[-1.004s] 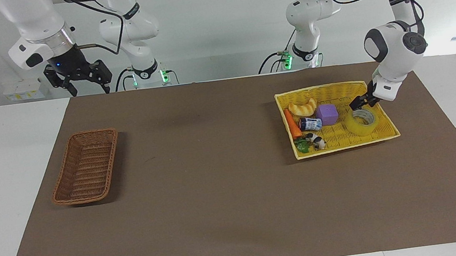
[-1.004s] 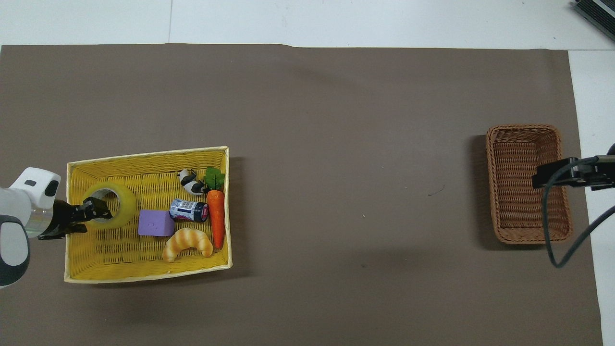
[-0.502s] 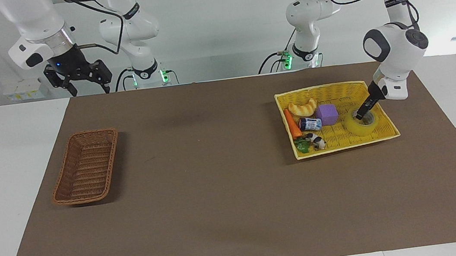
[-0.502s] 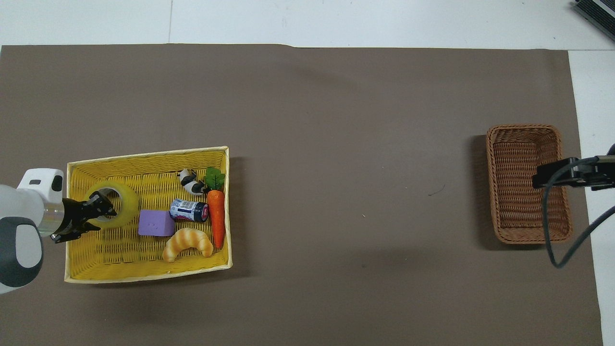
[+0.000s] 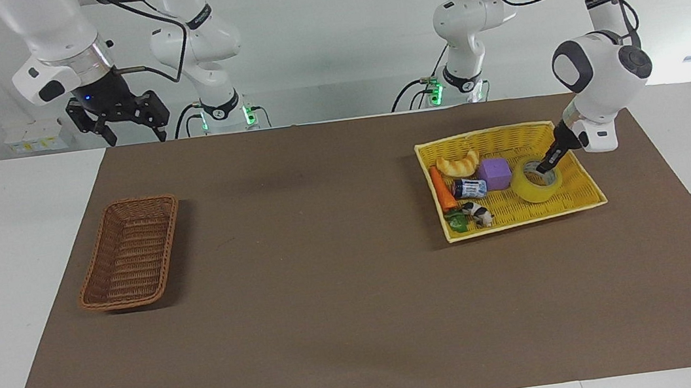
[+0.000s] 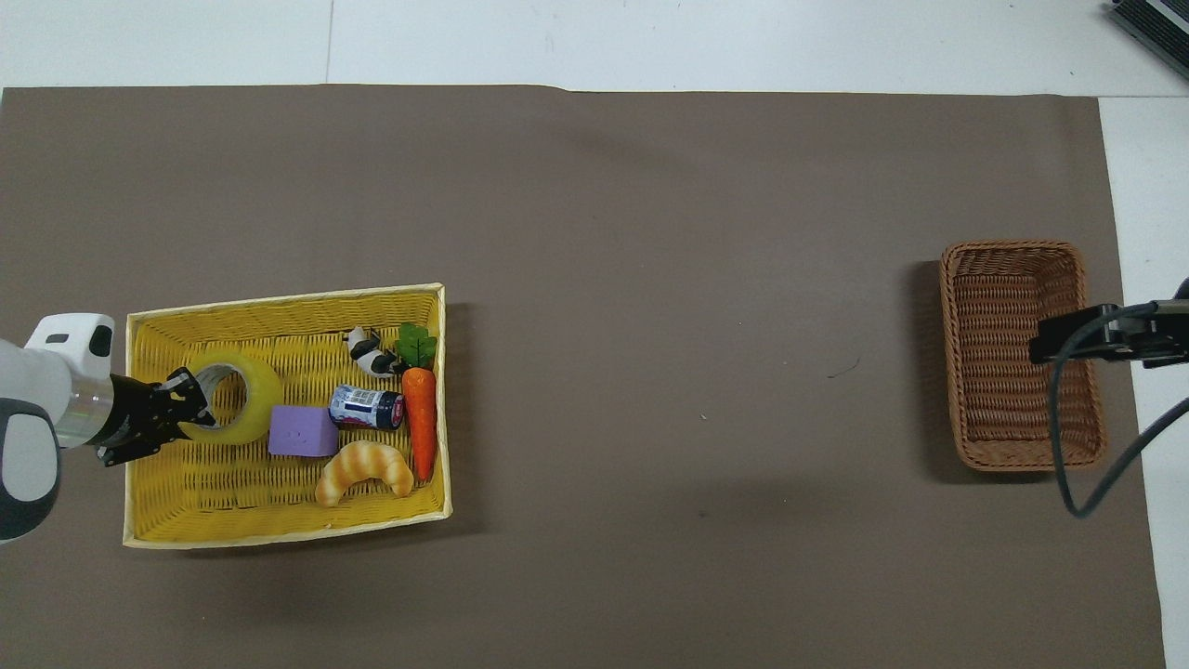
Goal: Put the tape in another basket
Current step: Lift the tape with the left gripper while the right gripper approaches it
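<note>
The tape [image 5: 534, 187], a yellow roll with a white core, sits tilted in the yellow basket [image 5: 483, 133] beside the purple cube [image 5: 495, 173]. My left gripper [image 5: 544, 165] is shut on the roll's wall, with one finger inside the core. Seen from overhead, the left gripper [image 6: 190, 411] pinches the tape [image 6: 249, 401] on the side away from the cube. I cannot tell whether the roll still rests on the basket floor. The brown wicker basket [image 5: 130, 253] lies empty at the right arm's end. My right gripper [image 5: 138, 139] hangs open, high above the mat's edge there.
The yellow basket [image 6: 279, 299] also holds a croissant [image 6: 362, 469], a carrot [image 6: 421, 413], a small can [image 6: 365, 407], a panda figure [image 6: 367, 351] and the purple cube [image 6: 302, 431]. The brown basket [image 6: 999, 372] shows partly under the right arm's hand and cable.
My left gripper shut on the tape's wall. The roll then shifted toward the purple cube and tilted. The right arm has not moved.
</note>
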